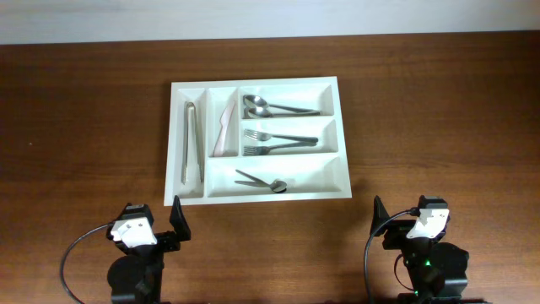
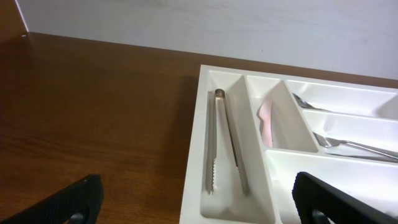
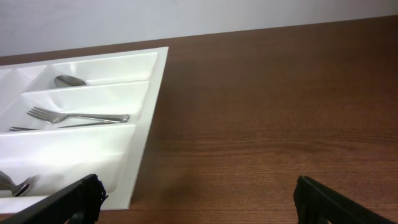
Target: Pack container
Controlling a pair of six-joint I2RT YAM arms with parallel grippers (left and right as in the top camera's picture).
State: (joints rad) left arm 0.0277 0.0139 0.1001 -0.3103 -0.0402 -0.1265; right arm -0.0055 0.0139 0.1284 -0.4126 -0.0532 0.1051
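The container, a white five-compartment tray, lies at the table's middle. It holds metal tongs in the left narrow slot and a pink knife beside them. Spoons lie in the top wide slot, forks in the middle one and a spoon in the bottom one. My left gripper is open and empty just before the tray's front left corner. My right gripper is open and empty over bare wood to the right of the front right corner.
The dark wooden table runs wide on both sides of the tray. A pale wall borders its far edge. The tongs and the knife show in the left wrist view, a fork in the right wrist view.
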